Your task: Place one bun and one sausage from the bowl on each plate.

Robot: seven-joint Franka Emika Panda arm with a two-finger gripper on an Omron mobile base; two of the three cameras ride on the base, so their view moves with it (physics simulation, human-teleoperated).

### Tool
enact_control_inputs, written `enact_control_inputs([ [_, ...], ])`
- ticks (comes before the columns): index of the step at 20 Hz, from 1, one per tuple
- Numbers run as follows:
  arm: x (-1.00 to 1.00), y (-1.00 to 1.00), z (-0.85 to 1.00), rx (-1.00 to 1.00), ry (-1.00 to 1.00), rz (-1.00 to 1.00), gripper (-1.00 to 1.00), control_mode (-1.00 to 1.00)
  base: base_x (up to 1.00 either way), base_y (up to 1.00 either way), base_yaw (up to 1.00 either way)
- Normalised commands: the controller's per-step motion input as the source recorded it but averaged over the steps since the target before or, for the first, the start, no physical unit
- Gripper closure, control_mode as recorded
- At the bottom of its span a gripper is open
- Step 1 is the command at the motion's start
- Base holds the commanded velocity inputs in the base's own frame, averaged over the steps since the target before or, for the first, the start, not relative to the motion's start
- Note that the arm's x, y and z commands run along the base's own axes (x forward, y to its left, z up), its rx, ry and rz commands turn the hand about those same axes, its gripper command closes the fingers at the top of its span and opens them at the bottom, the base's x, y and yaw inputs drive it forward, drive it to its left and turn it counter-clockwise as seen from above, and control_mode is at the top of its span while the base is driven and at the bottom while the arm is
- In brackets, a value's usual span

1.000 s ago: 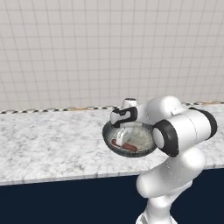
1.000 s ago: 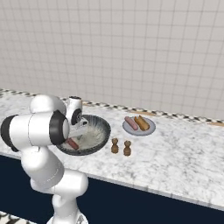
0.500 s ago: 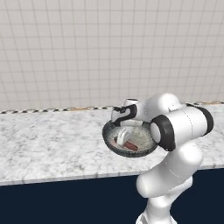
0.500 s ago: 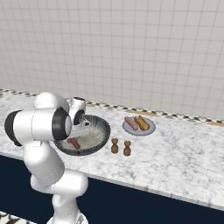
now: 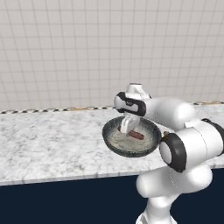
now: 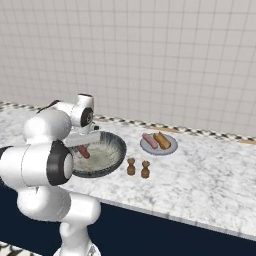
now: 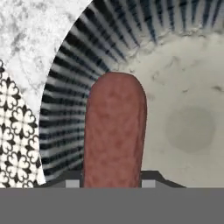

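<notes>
In the hand view the dark red-brown sausage [image 7: 114,127] stands between my gripper's [image 7: 110,183] two finger tips, and the gripper is shut on it. Below lies the ribbed dark grey bowl [image 7: 65,109] with its paler inside. From the left base view my gripper [image 5: 127,127] reaches down into the bowl [image 5: 114,144], with the sausage [image 5: 136,135] sticking out to its right. The right base view shows the gripper [image 6: 81,145] over the bowl [image 6: 114,155] and, to the right, a light grey plate [image 6: 159,150] holding a pink sausage [image 6: 149,140] and an orange-tan bun [image 6: 162,140].
Two small brown shakers [image 6: 138,167] stand on the marble counter [image 6: 200,180] just right of the bowl. A tiled wall with a patterned strip [image 5: 39,110] closes the back. The counter's front edge runs close below the bowl.
The jaws have closed on the dark red-brown sausage inside the bowl. The arm's elbow has swung outward and lower while the hand stayed over the bowl.
</notes>
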Motion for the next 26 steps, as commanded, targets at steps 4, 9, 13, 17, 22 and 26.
enact_control_inputs([
  [4, -0.95, -0.57, 0.84, 0.0, -0.11, -0.26, 1.0, -1.0, 0.0, 0.0, 0.0],
  [9, -0.78, -0.49, 0.72, 0.0, -0.06, -0.35, 1.0, -1.0, 0.0, 0.0, 0.0],
  [13, -0.72, -0.13, 0.5, 0.0, -0.01, -0.21, 1.0, -1.0, 0.0, 0.0, 0.0],
  [17, -0.57, -0.03, 0.05, 0.0, -0.07, -0.07, 1.0, -1.0, 0.0, 0.0, 0.0],
  [22, 0.0, 0.0, 0.0, 0.0, 0.0, 0.0, 1.0, -1.0, 0.0, 0.0, 0.0],
  [26, 0.0, 0.0, 0.0, 0.0, 0.0, 0.0, 1.0, 1.0, -0.19, -0.07, 0.0],
])
